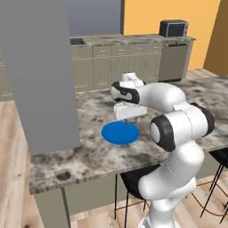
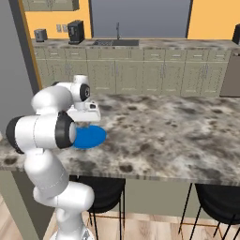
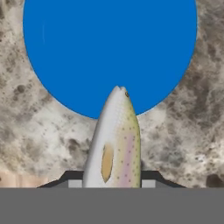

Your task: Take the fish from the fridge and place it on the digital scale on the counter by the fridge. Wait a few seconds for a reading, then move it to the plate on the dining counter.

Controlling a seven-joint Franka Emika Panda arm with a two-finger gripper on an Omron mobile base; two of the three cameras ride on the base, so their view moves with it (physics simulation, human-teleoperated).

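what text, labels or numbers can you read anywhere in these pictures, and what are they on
None: no readable word, number or sign in any view.
fish, held in the shut claw: spots and a pink stripe, no lettering.
plate: plain blue.
dining counter: speckled stone, unmarked.
microwave: too small and blurred to tell.
coffee machine: too small to tell.

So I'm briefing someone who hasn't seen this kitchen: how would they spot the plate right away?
Look at the long granite island in the middle of the room. The plate lies flat on it near the tall grey column, right below the gripper, which holds the fish. It is a bright blue disc, the one vivid colour on the speckled stone.
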